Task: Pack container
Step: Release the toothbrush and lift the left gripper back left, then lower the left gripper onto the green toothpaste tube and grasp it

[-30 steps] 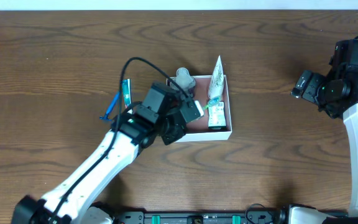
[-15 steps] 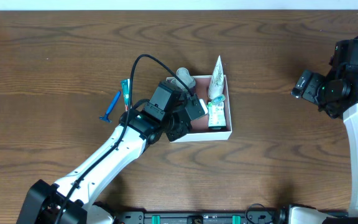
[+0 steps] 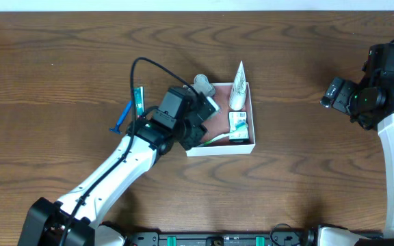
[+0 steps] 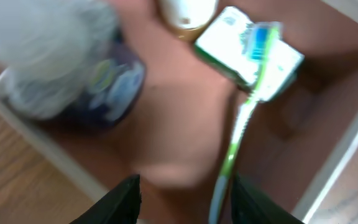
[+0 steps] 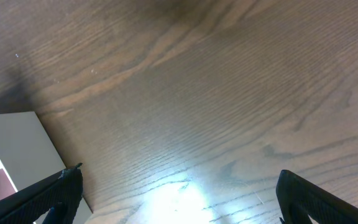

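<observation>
The container (image 3: 252, 117) is a shallow white-walled box with a reddish-brown floor (image 4: 185, 118). In it lie a green toothbrush (image 4: 241, 118), its head resting on a green-and-white box (image 4: 229, 46), a dark blue wrapped jar (image 4: 98, 87) and a white tube (image 3: 238, 85). The toothbrush also shows in the overhead view (image 3: 215, 139) near the front wall. My left gripper (image 3: 206, 113) hovers over the container's left half; its jaws (image 4: 184, 199) are open, with the toothbrush handle beside the right finger. My right gripper (image 3: 332, 93) is open and empty at the far right (image 5: 176, 193).
A blue razor (image 3: 121, 117) and a green packaged item (image 3: 139, 101) lie on the wooden table left of the container. A grey-white item (image 3: 202, 83) sits at the container's far left corner. A white-walled edge (image 5: 11, 143) shows at the left of the right wrist view.
My left gripper has let go of the green toothbrush, which now lies in the container, and has shifted slightly left and back. The right arm has not moved.
</observation>
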### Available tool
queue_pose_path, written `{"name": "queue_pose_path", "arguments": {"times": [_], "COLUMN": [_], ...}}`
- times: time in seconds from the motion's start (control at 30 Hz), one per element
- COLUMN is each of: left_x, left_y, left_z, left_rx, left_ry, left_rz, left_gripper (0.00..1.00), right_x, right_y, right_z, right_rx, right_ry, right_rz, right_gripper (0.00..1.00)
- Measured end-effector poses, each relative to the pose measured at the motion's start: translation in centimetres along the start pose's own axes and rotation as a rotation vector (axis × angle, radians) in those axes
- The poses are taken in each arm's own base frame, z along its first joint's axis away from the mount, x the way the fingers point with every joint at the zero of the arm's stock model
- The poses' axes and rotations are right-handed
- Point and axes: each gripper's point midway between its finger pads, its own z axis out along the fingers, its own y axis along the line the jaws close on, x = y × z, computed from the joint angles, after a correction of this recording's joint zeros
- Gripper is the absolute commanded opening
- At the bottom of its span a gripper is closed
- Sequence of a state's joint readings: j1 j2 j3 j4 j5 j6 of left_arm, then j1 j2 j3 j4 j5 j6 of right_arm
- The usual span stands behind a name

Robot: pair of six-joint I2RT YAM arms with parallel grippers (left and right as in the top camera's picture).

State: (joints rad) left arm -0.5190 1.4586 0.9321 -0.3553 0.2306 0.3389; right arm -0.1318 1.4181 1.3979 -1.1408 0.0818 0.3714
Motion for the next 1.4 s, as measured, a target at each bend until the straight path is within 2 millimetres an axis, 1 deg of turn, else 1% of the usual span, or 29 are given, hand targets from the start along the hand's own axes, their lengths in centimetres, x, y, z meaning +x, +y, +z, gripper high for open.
{"name": "queue_pose_path", "arguments": {"times": [0.13, 0.23, 0.33, 0.4, 0.5, 0.6, 0.7, 0.83, 0.9, 1.07, 1.17, 1.4], "left_x": [0.1, 0.5, 1.7, 3.0, 4.6, 5.3, 6.1, 7.4, 8.2, 10.1, 10.8, 12.5], "left_y": [2.2, 4.3, 6.3, 7.6, 9.7, 11.5, 12.9, 14.2, 14.7, 15.0, 15.2, 15.1], "left_z": [-1.2, -2.9, -4.1, -4.6, -5.3, -5.8, -5.9, -5.0, -4.0, -1.1, 0.1, 2.1], "left_rx": [-0.044, -0.088, -0.13, -0.161, -0.229, -0.281, -0.325, -0.365, -0.373, -0.361, -0.359, -0.348], "left_ry": [-0.021, -0.042, -0.036, -0.009, 0.016, 0.007, 0.014, 0.051, 0.082, 0.158, 0.182, 0.236], "left_rz": [-0.13, -0.256, -0.364, -0.433, -0.523, -0.576, -0.613, -0.643, -0.653, -0.668, -0.673, -0.702], "left_gripper": [0.47, 0.47, 0.47, 0.48, 0.55, 0.56, 0.56, 0.56, 0.56, 0.57, 0.56, 0.57], "right_x": [0.0, 0.0, 0.0, 0.0, 0.0, 0.0, 0.0, 0.0, 0.0, 0.0, 0.0, 0.0], "right_y": [0.0, 0.0, 0.0, 0.0, 0.0, 0.0, 0.0, 0.0, 0.0, 0.0, 0.0, 0.0], "right_z": [0.0, 0.0, 0.0, 0.0, 0.0, 0.0, 0.0, 0.0, 0.0, 0.0, 0.0, 0.0], "right_rx": [0.0, 0.0, 0.0, 0.0, 0.0, 0.0, 0.0, 0.0, 0.0, 0.0, 0.0, 0.0], "right_ry": [0.0, 0.0, 0.0, 0.0, 0.0, 0.0, 0.0, 0.0, 0.0, 0.0, 0.0, 0.0], "right_rz": [0.0, 0.0, 0.0, 0.0, 0.0, 0.0, 0.0, 0.0, 0.0, 0.0, 0.0, 0.0], "right_gripper": [0.99, 0.99, 0.99, 0.99, 0.99, 0.99, 0.99, 0.99, 0.99, 0.99, 0.99, 0.99]}}
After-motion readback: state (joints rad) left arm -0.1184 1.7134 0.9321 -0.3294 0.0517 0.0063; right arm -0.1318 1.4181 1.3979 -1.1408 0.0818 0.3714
